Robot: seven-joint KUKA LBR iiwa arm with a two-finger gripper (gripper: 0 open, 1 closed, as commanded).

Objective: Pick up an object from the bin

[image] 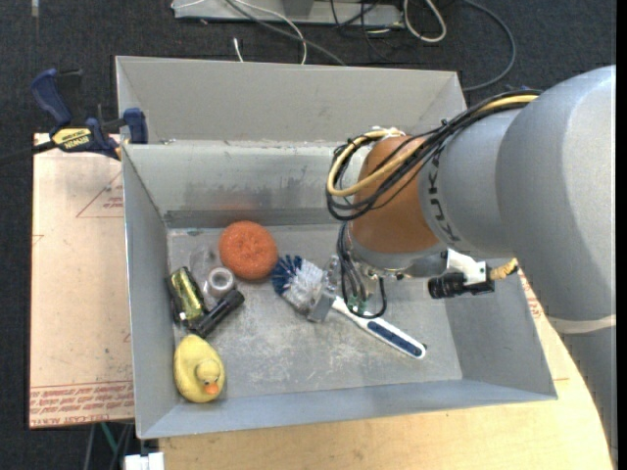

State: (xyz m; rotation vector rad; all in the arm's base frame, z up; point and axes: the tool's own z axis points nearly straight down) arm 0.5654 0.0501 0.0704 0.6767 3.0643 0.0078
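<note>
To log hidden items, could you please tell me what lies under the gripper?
A blue-and-white brush lies under the gripper; its bristle head and blue handle end show; the middle is partly covered.

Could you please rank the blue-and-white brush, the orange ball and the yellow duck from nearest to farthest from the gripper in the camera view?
1. Blue-and-white plastic brush, mid-bin, right beside the gripper.
2. Round orange scrubber ball, toward the back wall.
3. Yellow rubber duck, front corner, view's left.
</note>
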